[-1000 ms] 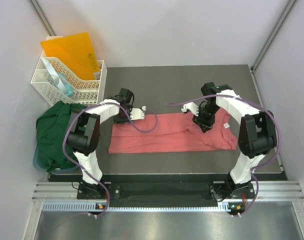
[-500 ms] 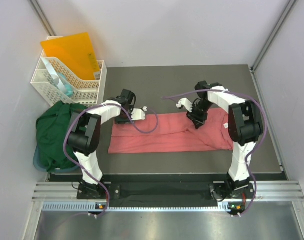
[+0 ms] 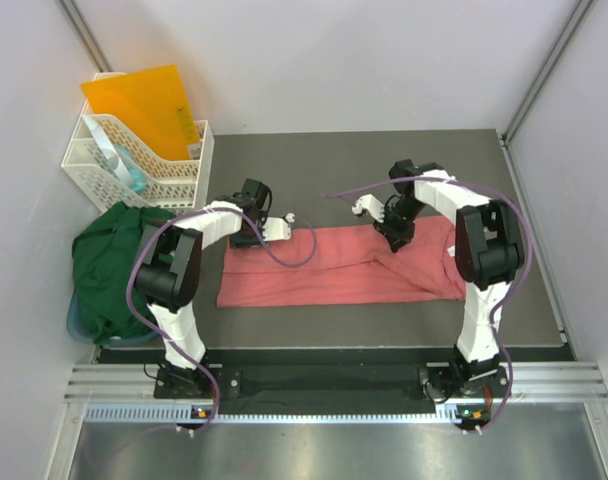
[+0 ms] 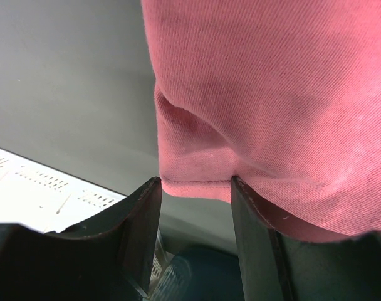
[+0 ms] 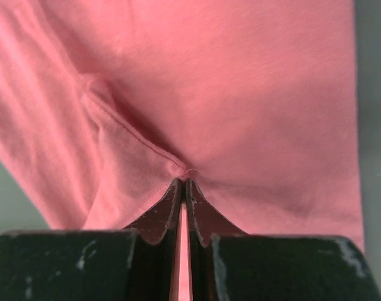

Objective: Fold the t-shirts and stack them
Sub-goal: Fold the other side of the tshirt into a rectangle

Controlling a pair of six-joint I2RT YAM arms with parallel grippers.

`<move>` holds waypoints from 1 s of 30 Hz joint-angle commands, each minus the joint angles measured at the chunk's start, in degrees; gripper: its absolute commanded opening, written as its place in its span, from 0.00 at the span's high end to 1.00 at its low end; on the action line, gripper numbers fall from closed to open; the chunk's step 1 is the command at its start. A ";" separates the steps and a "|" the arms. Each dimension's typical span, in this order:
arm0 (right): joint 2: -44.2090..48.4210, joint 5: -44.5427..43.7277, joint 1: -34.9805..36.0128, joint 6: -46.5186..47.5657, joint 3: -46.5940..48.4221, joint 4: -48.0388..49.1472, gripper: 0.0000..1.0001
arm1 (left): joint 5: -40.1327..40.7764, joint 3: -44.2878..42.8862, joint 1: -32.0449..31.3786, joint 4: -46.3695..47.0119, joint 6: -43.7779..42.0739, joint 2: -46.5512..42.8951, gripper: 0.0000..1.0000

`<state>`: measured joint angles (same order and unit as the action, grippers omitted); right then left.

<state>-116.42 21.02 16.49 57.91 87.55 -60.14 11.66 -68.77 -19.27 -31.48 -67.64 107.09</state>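
Observation:
The salmon-pink t-shirt (image 3: 334, 270) lies as a long folded band across the dark mat, with a small white label (image 3: 451, 250) near its right end. My left gripper (image 3: 252, 232) is at the band's far left corner. In the left wrist view it (image 4: 195, 188) is open, with the shirt's hem (image 4: 197, 185) lying between its tips. My right gripper (image 3: 394, 236) is at a fold ridge in from the far edge, right of the middle. In the right wrist view it (image 5: 184, 183) is shut on a pinch of pink cloth (image 5: 228, 94). The dark green t-shirt (image 3: 109, 265) lies in a heap off the mat's left side.
A white plastic basket (image 3: 134, 165) holding an orange folder (image 3: 139, 100) stands at the back left, just behind the green heap. Bare dark mat (image 3: 334, 165) lies behind the pink shirt. Walls close in on both sides. Purple cables (image 3: 284, 255) hang over the shirt.
My right gripper has moved left and slightly away over the shirt, pinching the cloth at a fold ridge. The left gripper has not moved.

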 commanded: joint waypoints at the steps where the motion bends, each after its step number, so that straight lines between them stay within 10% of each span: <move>1: 5.59 0.78 0.47 3.61 2.01 -6.56 0.99 | -0.76 0.83 -0.33 -0.07 0.40 -1.18 0.47; 30: 12.18 2.63 14.44 6.60 -0.18 -20.54 0.99 | -2.78 -2.33 -0.77 1.07 -2.32 3.39 0.47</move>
<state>-107.57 21.91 29.02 63.99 85.89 -75.92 11.86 -70.08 -19.73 -32.18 -69.06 108.29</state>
